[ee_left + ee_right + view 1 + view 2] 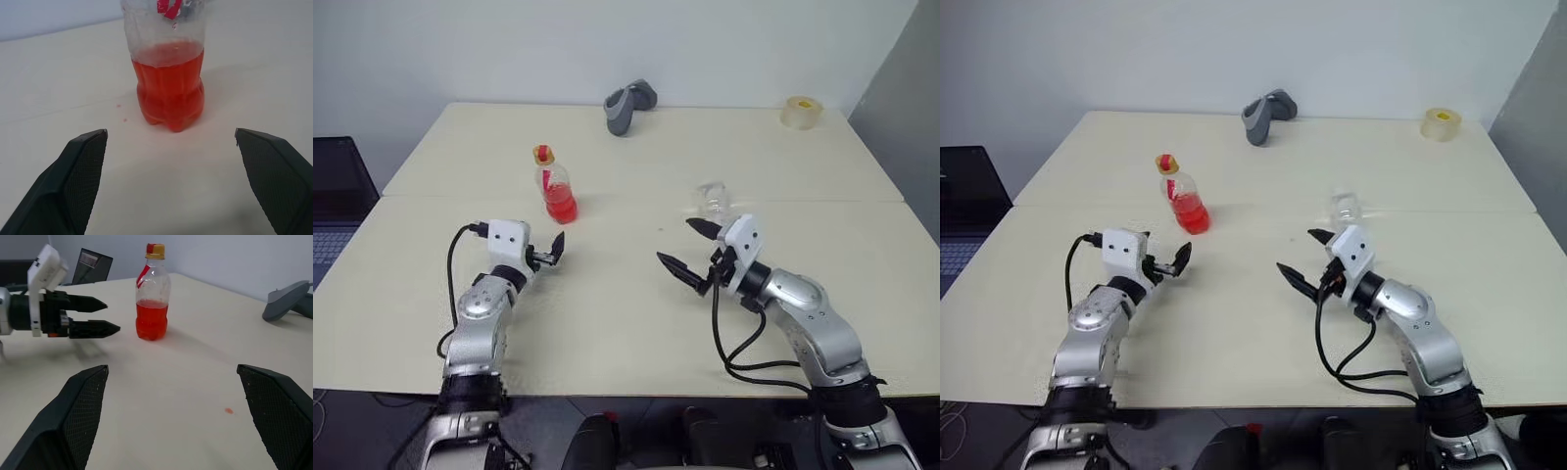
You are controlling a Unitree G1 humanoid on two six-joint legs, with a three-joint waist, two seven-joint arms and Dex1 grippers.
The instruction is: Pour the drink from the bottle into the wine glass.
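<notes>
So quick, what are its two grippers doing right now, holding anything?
Left gripper: open, empty, short of the small clear plastic bottle of red drink.
Right gripper: open, holding nothing.

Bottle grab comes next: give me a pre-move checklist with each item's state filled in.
1. Bottle upright on table: ok.
2. Cap on: ok for gripping, not ok for pouring yet.
3. Left gripper open, bottle ahead between its fingers, not yet touching: ok.
4. Right gripper open, holding nothing: ok.
5. Wine glass standing beyond the right gripper: cannot tell whether upright.
6. Drink fills the bottle's lower part: ok.
</notes>
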